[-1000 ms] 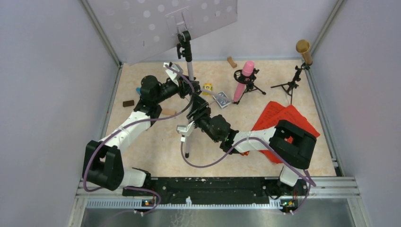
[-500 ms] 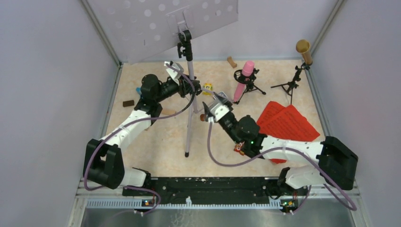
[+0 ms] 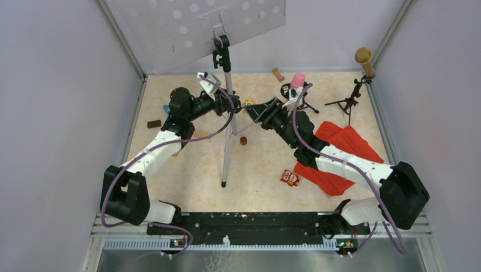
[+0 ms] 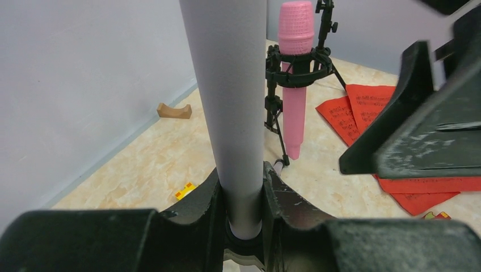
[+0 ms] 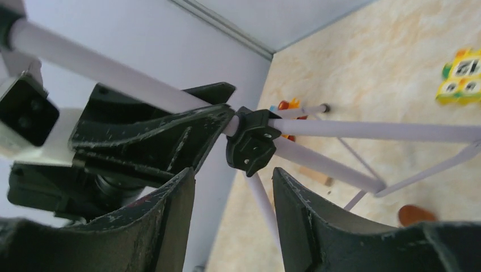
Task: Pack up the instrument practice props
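Note:
The grey hole-punched tray (image 3: 193, 28) stands tilted on its silver tripod pole (image 3: 228, 113) at the back left. My left gripper (image 3: 224, 103) is shut on the pole (image 4: 227, 85), just above the black leg hub (image 5: 252, 141). My right gripper (image 3: 253, 109) is open and empty, right of the pole, with its jaws facing the hub (image 5: 233, 175). The pink microphone (image 3: 297, 79) stands in its black tripod, partly hidden by my right arm; it shows clearly in the left wrist view (image 4: 296, 68). The gold microphone (image 3: 363, 56) sits on a black tripod (image 3: 347, 103). Red pages (image 3: 340, 153) lie under my right arm.
A red toy (image 3: 290, 177) and a brown disc (image 3: 243, 140) lie near the stand's legs. A yellow toy (image 3: 248, 103), a wooden block (image 3: 277, 74) and a dark block (image 3: 153, 123) lie further back. Walls close in the left, back and right sides.
My right arm has swung from the stand's front leg back and to the right, and its open gripper is now beside the pole's hub. The left gripper still holds the pole.

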Action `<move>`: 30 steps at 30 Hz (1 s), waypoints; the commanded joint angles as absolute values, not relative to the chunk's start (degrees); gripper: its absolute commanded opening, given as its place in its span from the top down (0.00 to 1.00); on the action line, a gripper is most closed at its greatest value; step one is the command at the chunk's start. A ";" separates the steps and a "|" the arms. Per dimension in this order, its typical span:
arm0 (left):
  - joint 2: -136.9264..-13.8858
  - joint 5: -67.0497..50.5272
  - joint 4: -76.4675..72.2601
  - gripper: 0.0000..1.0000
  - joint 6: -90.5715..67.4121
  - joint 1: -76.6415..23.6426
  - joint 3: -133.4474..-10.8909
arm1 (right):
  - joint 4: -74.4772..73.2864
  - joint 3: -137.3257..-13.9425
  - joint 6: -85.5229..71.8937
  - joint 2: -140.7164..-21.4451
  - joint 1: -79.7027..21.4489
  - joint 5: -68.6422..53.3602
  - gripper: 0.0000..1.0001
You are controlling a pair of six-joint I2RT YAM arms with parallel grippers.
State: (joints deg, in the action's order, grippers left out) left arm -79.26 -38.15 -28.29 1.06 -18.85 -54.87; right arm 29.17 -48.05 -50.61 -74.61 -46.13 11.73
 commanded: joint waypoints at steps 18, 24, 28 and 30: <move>-82.11 -39.73 -26.71 1.00 6.99 -19.06 -56.25 | 40.92 -50.48 -80.75 -87.53 -41.36 -1.23 0.63; -82.19 -39.99 -26.72 1.00 7.08 -19.06 -56.25 | 41.53 -51.91 -80.69 -90.15 -40.96 -2.78 0.76; -82.22 -39.99 -26.64 1.00 7.14 -19.05 -56.16 | 39.95 -53.16 -76.56 -90.28 -40.87 -2.76 0.97; -82.40 -40.15 -26.63 1.00 7.12 -19.07 -56.25 | 39.17 -53.76 -73.11 -90.17 -40.85 -2.61 1.00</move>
State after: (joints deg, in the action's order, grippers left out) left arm -80.14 -39.22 -28.51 1.45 -18.52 -55.51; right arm 39.05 -49.67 -79.02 -89.54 -41.23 -2.28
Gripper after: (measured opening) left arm 0.292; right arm 0.039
